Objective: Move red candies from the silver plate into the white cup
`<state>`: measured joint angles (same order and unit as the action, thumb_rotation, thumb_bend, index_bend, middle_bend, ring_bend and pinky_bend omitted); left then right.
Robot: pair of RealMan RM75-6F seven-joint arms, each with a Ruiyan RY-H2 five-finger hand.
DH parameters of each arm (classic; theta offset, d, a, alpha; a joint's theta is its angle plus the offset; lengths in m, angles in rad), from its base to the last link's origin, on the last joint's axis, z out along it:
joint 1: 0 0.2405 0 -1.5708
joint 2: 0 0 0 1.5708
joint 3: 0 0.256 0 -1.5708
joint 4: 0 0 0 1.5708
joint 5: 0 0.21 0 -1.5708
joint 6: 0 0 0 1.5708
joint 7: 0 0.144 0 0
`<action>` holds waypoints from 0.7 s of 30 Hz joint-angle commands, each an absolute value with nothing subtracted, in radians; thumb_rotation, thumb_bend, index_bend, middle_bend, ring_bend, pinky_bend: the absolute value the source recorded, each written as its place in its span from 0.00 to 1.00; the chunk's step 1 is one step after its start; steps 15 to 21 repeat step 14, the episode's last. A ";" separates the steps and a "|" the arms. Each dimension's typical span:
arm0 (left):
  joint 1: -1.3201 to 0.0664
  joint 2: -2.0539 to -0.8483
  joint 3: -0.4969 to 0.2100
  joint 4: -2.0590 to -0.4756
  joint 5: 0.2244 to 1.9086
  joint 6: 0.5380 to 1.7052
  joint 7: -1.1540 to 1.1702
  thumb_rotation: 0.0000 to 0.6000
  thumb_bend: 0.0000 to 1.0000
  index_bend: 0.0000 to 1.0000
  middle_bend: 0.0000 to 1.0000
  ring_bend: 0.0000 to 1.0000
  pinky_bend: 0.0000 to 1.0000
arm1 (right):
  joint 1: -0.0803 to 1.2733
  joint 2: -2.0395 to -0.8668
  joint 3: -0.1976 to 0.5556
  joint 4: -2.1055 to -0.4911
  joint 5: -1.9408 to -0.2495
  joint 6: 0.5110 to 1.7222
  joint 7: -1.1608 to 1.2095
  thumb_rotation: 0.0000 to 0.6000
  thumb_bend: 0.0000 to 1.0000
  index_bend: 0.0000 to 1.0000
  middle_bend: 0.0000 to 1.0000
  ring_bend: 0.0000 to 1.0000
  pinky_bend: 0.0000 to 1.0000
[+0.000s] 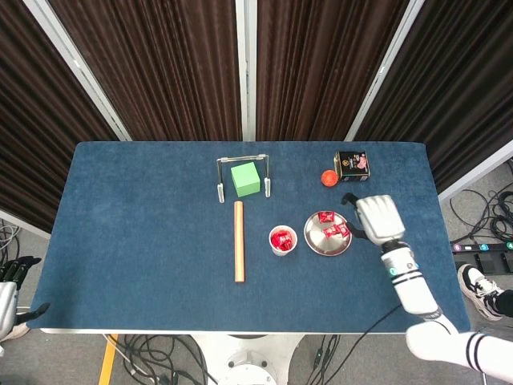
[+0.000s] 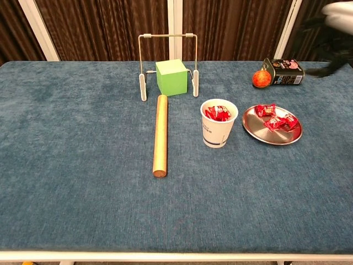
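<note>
The white cup (image 1: pixel 282 240) (image 2: pixel 218 128) stands mid-table with several red candies (image 2: pixel 218 114) inside. Just right of it lies the silver plate (image 1: pixel 321 244) (image 2: pixel 257 129), which carries a few red candies (image 1: pixel 330 228) (image 2: pixel 277 118). My right hand (image 1: pixel 377 218) hovers off the plate's right edge, its fingers spread and nothing in them. In the chest view it is a blur at the top right corner (image 2: pixel 334 22). My left hand (image 1: pixel 11 281) hangs low beyond the table's left front corner, and its fingers are open.
A wooden rod (image 1: pixel 239 241) lies left of the cup. Behind it a green cube (image 1: pixel 245 179) sits under a metal frame (image 1: pixel 242 159). A dark tin (image 1: pixel 351 166) and a small orange ball (image 1: pixel 328 177) stand behind the plate.
</note>
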<state>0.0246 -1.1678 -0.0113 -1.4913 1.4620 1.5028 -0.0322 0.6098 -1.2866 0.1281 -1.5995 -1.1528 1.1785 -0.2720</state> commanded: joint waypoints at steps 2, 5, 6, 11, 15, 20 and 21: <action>0.012 -1.172 -0.025 -1.503 1.471 1.511 -0.011 1.00 0.00 0.27 0.28 0.20 0.21 | 0.417 -1.167 0.033 -1.635 -1.283 1.371 -0.111 1.00 0.21 0.26 0.35 0.29 0.46; 0.003 -1.182 -0.039 -1.512 1.479 1.529 0.015 1.00 0.00 0.27 0.28 0.20 0.21 | 0.327 -1.131 -0.017 -1.626 -1.342 1.447 -0.015 1.00 0.21 0.09 0.16 0.06 0.18; -0.001 -1.185 -0.045 -1.518 1.485 1.537 0.027 1.00 0.00 0.27 0.28 0.20 0.21 | 0.294 -1.121 -0.033 -1.621 -1.363 1.475 0.016 1.00 0.21 0.06 0.13 0.03 0.14; -0.011 -1.181 -0.049 -1.540 1.496 1.543 0.074 1.00 0.00 0.27 0.28 0.20 0.21 | 0.184 -1.113 -0.081 -1.597 -1.426 1.572 0.068 1.00 0.21 0.01 0.05 0.00 0.05; -0.012 -1.181 -0.050 -1.547 1.501 1.548 0.083 1.00 0.00 0.27 0.28 0.20 0.21 | 0.150 -1.115 -0.086 -1.593 -1.447 1.601 0.082 1.00 0.21 0.01 0.05 0.00 0.04; -0.012 -1.181 -0.050 -1.547 1.501 1.548 0.083 1.00 0.00 0.27 0.28 0.20 0.21 | 0.150 -1.115 -0.086 -1.593 -1.447 1.601 0.082 1.00 0.21 0.01 0.05 0.00 0.04; -0.012 -1.181 -0.050 -1.547 1.501 1.548 0.083 1.00 0.00 0.27 0.28 0.20 0.21 | 0.150 -1.115 -0.086 -1.593 -1.447 1.601 0.082 1.00 0.21 0.01 0.05 0.00 0.04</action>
